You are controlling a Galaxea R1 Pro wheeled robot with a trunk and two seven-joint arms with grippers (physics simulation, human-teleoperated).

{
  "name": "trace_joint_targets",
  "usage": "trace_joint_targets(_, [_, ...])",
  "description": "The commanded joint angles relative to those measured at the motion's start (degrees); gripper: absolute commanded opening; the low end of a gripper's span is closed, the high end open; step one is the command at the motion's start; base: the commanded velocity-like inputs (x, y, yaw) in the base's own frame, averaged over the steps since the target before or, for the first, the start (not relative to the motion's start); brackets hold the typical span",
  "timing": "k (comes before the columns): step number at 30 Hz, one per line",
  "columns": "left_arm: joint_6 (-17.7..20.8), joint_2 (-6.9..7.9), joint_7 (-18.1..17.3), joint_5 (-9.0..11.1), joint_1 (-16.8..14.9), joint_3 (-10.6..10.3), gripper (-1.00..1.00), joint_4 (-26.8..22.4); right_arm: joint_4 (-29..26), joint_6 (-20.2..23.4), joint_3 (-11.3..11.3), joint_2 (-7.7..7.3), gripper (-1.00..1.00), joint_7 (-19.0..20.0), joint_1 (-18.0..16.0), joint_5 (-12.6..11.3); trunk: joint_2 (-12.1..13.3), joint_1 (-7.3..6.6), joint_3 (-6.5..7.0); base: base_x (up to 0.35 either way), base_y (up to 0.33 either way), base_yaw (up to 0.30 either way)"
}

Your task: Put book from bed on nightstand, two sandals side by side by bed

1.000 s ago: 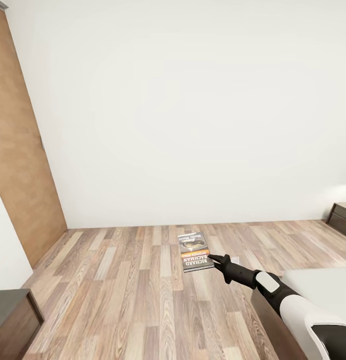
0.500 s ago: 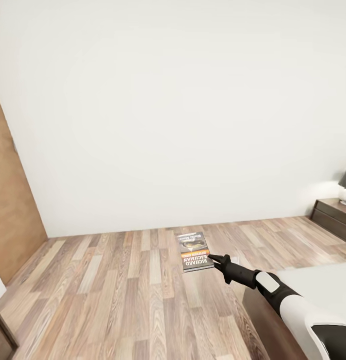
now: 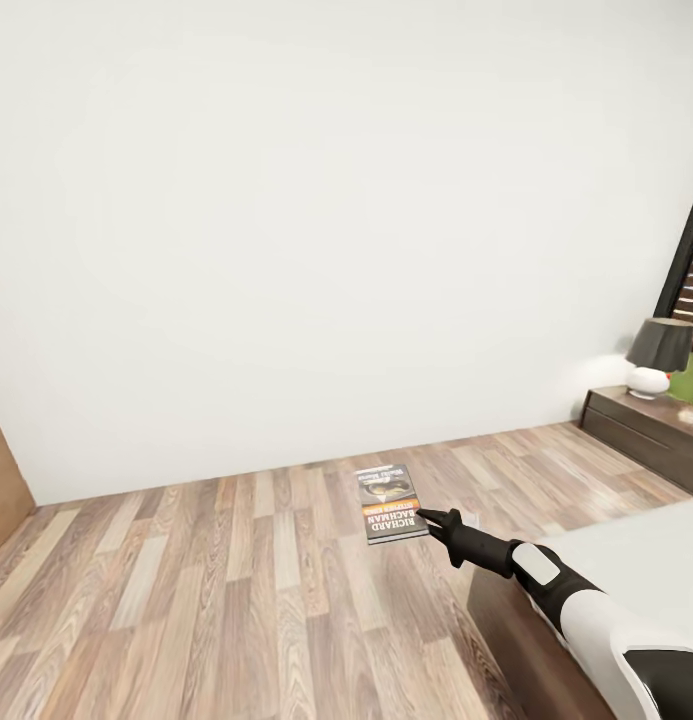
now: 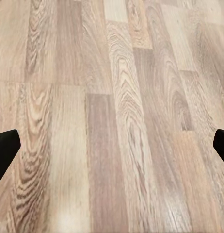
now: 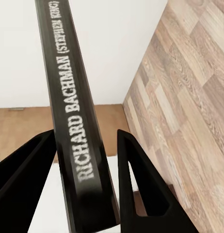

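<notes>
A plain white wall (image 3: pixel 316 220) meets a wood-plank floor (image 3: pixel 216 590) across the far side of the room. The right gripper (image 3: pixel 427 517) is clamped on the book (image 3: pixel 390 502), holding it flat above the floor. At far right stands the nightstand (image 3: pixel 641 428) with its lamp (image 3: pixel 658 355); the bed (image 3: pixel 646 560) lies near right. The left gripper's fingers (image 4: pixel 6 150) are spread wide apart over bare planks.

Glossy book (image 3: pixel 391 503) (paper), wood-plank floor (image 3: pixel 236 600)

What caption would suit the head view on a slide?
Right tool holds the book flat above the wooden floor, with the nightstand and its lamp ahead right.
</notes>
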Motion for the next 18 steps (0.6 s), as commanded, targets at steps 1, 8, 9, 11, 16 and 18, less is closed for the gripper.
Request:
trace_joint_targets(1, [0.04,0.01,-0.6,0.6,-0.03,0.08,1.0,0.06,0.0,0.31,-0.02,-0.02,-1.0,0.11,-0.06,-0.56,-0.03,0.02,-0.06,0.184,0.151,-0.14])
trace_joint_targets(8, [0.04,0.05,-0.6,0.6,-0.03,0.08,1.0,0.06,-0.02,0.31,-0.03,-0.02,-1.0,0.11,-0.06,-0.56,-0.03,0.02,-0.06,0.189,0.16,-0.057])
trace_joint_targets(9, [0.04,0.06,-0.6,0.6,-0.03,0.08,1.0,0.06,-0.01,0.31,-0.03,-0.02,-1.0,0.11,-0.06,-0.56,-0.03,0.02,-0.06,0.192,0.165,-0.019])
trace_joint_targets(11, [0.04,0.08,-0.6,0.6,-0.03,0.08,1.0,0.06,0.02,0.31,-0.03,-0.02,-1.0,0.11,-0.06,-0.56,-0.03,0.02,-0.06,0.193,0.166,-0.012])
trace_joint_targets(16, [0.04,0.09,-0.6,0.6,-0.03,0.08,1.0,0.06,0.02,0.31,-0.03,-0.02,-1.0,0.11,-0.06,-0.56,-0.03,0.02,-0.06,0.195,0.168,-0.005])
trace_joint_targets(18, [0.04,0.1,-0.6,0.6,-0.03,0.08,1.0,0.06,0.0,0.31,-0.03,-0.02,-1.0,0.11,-0.06,-0.56,-0.03,0.02,-0.06,0.198,0.169,-0.005])
